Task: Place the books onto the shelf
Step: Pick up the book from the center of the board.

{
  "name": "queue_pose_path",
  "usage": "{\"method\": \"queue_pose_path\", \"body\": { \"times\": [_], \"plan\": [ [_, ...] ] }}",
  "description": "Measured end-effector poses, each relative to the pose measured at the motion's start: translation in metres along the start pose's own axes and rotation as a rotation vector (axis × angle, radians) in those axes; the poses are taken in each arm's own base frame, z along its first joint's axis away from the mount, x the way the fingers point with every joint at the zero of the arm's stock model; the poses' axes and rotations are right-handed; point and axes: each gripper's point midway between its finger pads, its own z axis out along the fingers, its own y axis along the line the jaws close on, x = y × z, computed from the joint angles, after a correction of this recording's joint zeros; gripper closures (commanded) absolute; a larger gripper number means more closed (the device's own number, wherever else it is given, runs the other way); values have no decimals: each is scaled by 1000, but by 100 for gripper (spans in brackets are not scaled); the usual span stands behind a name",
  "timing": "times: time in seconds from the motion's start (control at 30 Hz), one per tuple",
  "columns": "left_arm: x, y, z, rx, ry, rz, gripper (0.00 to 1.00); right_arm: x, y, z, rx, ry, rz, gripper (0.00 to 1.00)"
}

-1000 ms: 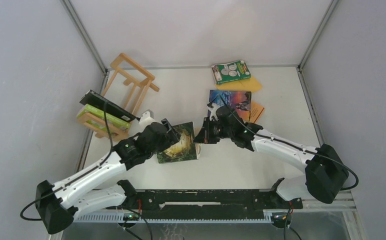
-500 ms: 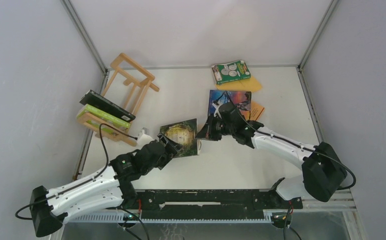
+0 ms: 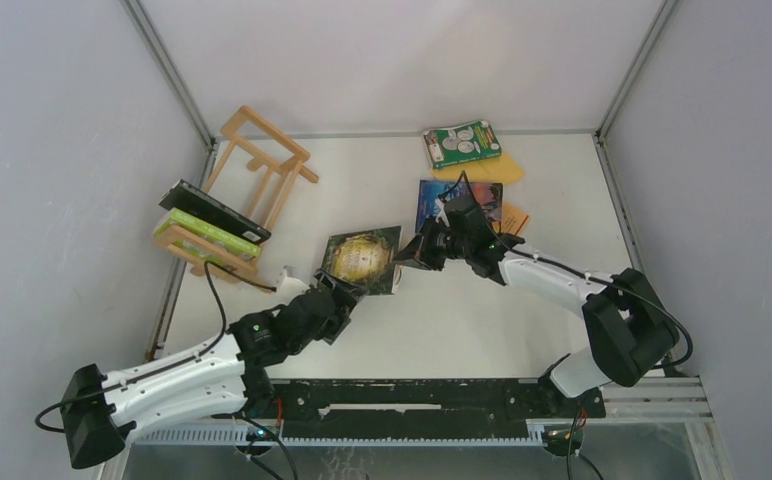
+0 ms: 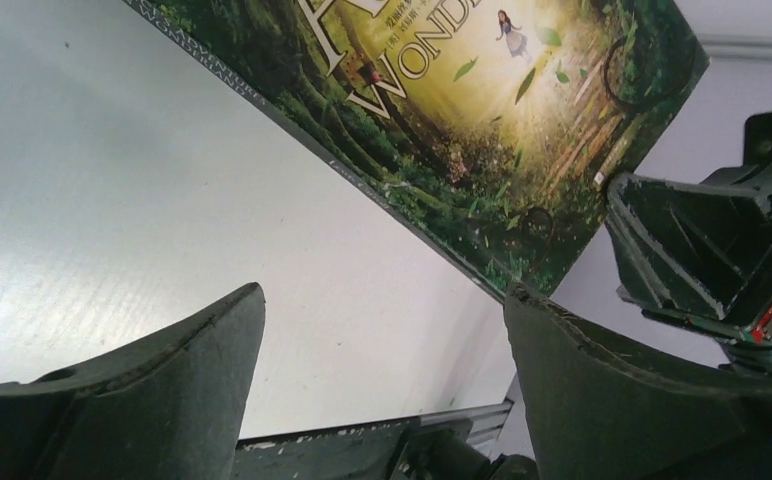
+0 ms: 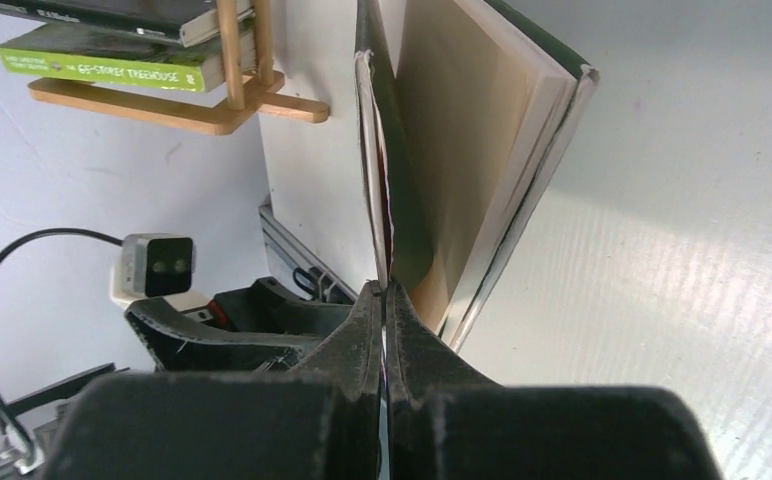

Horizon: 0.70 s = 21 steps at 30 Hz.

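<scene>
Green forest artwork covered the book [image 3: 363, 259] I had near the middle of the table [image 3: 522, 330]. It sat tilted, between the two arms. My right gripper [image 3: 421, 252] was pinched tight on its front cover alone. In the right wrist view the fingers [image 5: 362, 320] met on that thin sheet, while the pages [image 5: 482, 170] splayed away beside it. My left gripper [image 3: 339, 300] sat just below the book's near-left edge with its jaws spread wide and nothing between them. In the left wrist view both fingers [image 4: 192, 350] framed bare tabletop, the cover above them and the right gripper off to the side. I could not tell whether the book's lower edge touched the table.

The shelf [image 3: 262, 150] stood at the far left, angled. A black book [image 3: 212, 211] lay on a lime-green book [image 3: 200, 232] at its near end. A blue book [image 3: 482, 200] lay flat beyond the right gripper, partly hidden by the arm. At the far edge a green book with white circles [image 3: 462, 144] rested on a yellow-orange book [image 3: 507, 170].
</scene>
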Motion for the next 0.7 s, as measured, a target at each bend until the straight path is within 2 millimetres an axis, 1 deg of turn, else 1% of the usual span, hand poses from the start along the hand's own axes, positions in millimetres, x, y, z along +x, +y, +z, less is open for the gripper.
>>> {"method": "queue_pose_path", "body": {
  "times": [0.27,0.47,0.63,0.7],
  "plan": [
    [-11,-4,8,32,-73,-108,0,-2,11,-3,-58,32,72,100],
    [-19,3,19,26,-133,-173,0,2,19,-5,-89,71,123,100],
    [-25,1,25,33,-183,-229,0,5,26,-6,-123,96,157,100],
    [-29,-1,27,43,-205,-248,0,9,26,-6,-136,112,177,100]
  ]
}}
